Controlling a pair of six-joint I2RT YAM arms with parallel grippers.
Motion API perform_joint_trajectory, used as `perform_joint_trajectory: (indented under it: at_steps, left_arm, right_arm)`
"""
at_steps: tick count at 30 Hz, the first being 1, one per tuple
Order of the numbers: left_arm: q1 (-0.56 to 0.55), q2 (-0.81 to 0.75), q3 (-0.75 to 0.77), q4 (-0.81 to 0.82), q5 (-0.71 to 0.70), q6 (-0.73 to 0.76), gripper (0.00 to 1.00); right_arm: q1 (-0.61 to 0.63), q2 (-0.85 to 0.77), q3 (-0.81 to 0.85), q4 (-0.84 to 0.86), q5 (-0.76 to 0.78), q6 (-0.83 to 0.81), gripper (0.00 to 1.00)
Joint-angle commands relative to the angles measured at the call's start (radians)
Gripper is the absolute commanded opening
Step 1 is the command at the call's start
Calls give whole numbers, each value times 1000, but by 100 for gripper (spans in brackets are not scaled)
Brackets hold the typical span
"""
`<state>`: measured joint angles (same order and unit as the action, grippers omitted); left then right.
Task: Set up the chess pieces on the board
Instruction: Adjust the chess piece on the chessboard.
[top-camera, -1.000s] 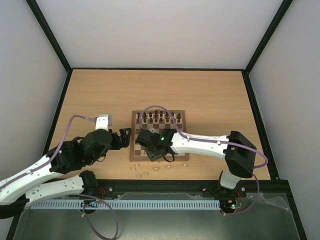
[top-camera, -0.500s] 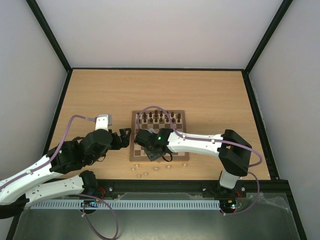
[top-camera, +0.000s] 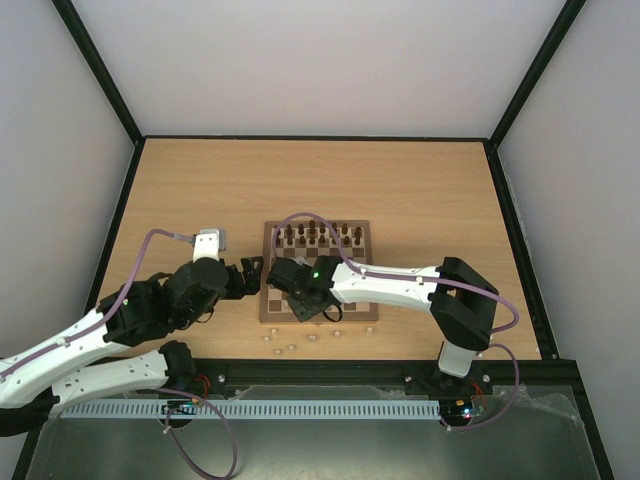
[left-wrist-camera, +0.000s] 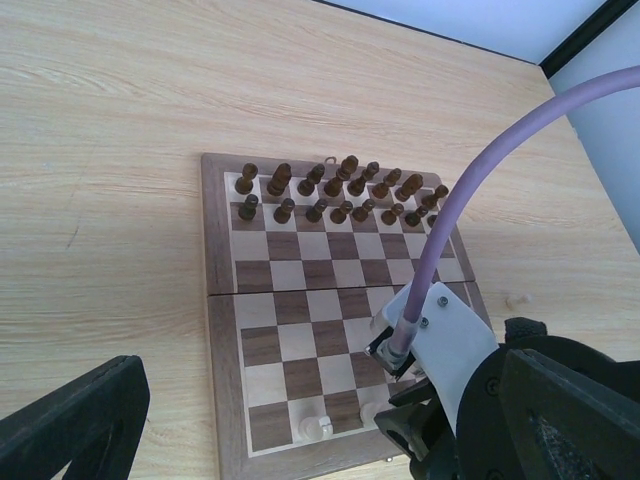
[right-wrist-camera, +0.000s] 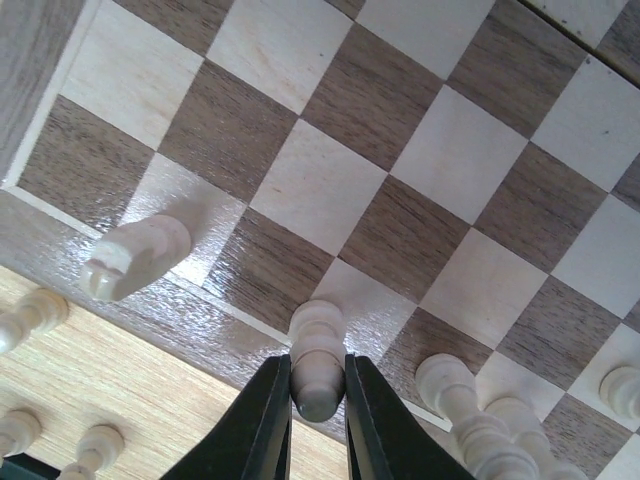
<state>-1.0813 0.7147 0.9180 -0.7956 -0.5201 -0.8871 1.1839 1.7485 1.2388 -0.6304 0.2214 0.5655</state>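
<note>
Got the pale piece (right-wrist-camera: 317, 345) on the board (left-wrist-camera: 215, 300), near row, with my right hand (right-wrist-camera: 317, 388) pinching its top. The dark pieces (left-wrist-camera: 330, 195) fill the two far rows. Some loose pale pieces (top-camera: 290, 348) sit on the surface (top-camera: 200, 190) just off the near edge. My left hand (top-camera: 247, 277) hovers spread wide at the board's left side.

Pale plain walls (top-camera: 320, 60) — black frame posts (top-camera: 101, 72) at corners; light wood table (top-camera: 430, 190), even light.
</note>
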Motion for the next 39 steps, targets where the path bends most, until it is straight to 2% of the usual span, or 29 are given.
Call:
perform_joint_trajectory:
  at_steps: [1,19,23,29,36,39]
  left_arm:
    - [8,5,-14,5,-24,4,99]
    - [21,2,-28,12,-21,8,99]
    - [23,0,-33,12,-21,8,99]
    - [26,-2,-35,12,-20,8,99]
    - [28,0,-40,17,-18,10,99]
    - [29,1,-40,19,-16,11,99]
  right_arm:
    - [-4,7,40,-18,-13,-15,15]
    - [-3,57,75,-5,-42,-41,16]
    - [-3,56,73,6,-44,-41,19]
    - [-3,49,74,9,-33,-40,28]
    - [-3,61,72,8,-41,-43,18]
    - [-3,64,68,15,-41,-42,16]
